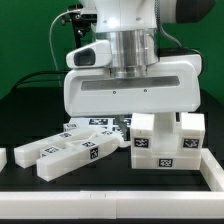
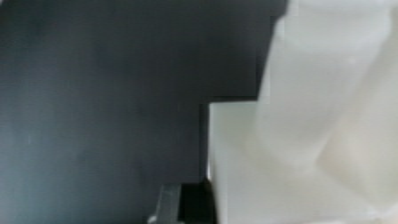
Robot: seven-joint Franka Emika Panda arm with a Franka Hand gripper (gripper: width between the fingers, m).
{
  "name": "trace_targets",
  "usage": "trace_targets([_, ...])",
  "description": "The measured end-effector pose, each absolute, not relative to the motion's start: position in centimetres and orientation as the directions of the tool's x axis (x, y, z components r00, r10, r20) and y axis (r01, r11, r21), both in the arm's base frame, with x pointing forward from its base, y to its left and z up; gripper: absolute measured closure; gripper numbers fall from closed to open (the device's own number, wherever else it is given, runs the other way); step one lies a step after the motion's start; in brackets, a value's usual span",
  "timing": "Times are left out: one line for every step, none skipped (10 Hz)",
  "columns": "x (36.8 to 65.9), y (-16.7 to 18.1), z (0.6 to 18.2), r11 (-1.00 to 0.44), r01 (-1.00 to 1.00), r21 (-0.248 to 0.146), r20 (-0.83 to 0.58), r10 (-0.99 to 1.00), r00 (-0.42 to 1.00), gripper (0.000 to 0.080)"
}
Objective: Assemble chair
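Panda claw (image 1: pixel 139 113) low over white chair parts; can't tell if clenched or released.
Fingers hidden behind chunky tagged block in exterior view. Wrist view mostly black table, with blurred white surface close to camera at right. Directly below claw: chunky tagged block (image 1: pixel 156 146). Just beside it, toward exterior view's right: white rail. Below claw toward exterior view's left: long tagged pieces (image 1: pixel 68 155), lying flat. White rail (image 1: pixel 110 186) runs in front.

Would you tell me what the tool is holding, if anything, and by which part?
Perhaps the chunky tagged block; cannot tell if it is held, or by which part: white chair parts hide the fingertips of the tool.
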State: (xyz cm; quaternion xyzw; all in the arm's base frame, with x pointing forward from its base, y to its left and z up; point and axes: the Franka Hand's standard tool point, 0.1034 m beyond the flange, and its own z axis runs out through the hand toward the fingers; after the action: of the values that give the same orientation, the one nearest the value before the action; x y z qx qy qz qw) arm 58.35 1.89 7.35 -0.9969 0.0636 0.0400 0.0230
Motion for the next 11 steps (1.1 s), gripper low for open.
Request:
trace_targets([57.7,2.3,8.2,-0.993,-0.112,-0.039,-0.210,-0.101,0.972,0.0769])
trace_targets([57.8,2.0,9.0,-0.992,-0.118,-0.044,-0.302,-0.100,0.948,0.0769])
trace_targets([57.9,1.8,9.1,-0.991,-0.124,-0.045,-0.365,-0.099,0.926,0.0769])
trace_targets([57.7,1.4,8.8,-0.990,-0.134,-0.043,-0.404,-0.105,0.909,0.0769])
trace_targets([56.8,1.3,8.8,-0.990,-0.138,-0.040,-0.488,-0.101,0.867,0.0769])
trace_targets([56.8,1.2,8.6,-0.990,-0.138,-0.037,-0.540,-0.096,0.836,0.0769])
trace_targets([56.6,1.1,8.3,-0.990,-0.138,-0.034,-0.583,-0.093,0.807,0.0769])
trace_targets([55.8,0.9,8.6,-0.992,-0.123,-0.021,-0.675,-0.077,0.734,0.0769])
trace_targets([56.3,0.8,8.7,-0.996,-0.090,0.000,-0.742,-0.060,0.668,0.0769])
trace_targets([57.9,0.9,8.2,-0.997,-0.075,0.006,-0.732,-0.056,0.679,0.0769])
trace_targets([58.0,1.1,8.2,-0.996,-0.082,0.019,-0.738,-0.069,0.671,0.0769])
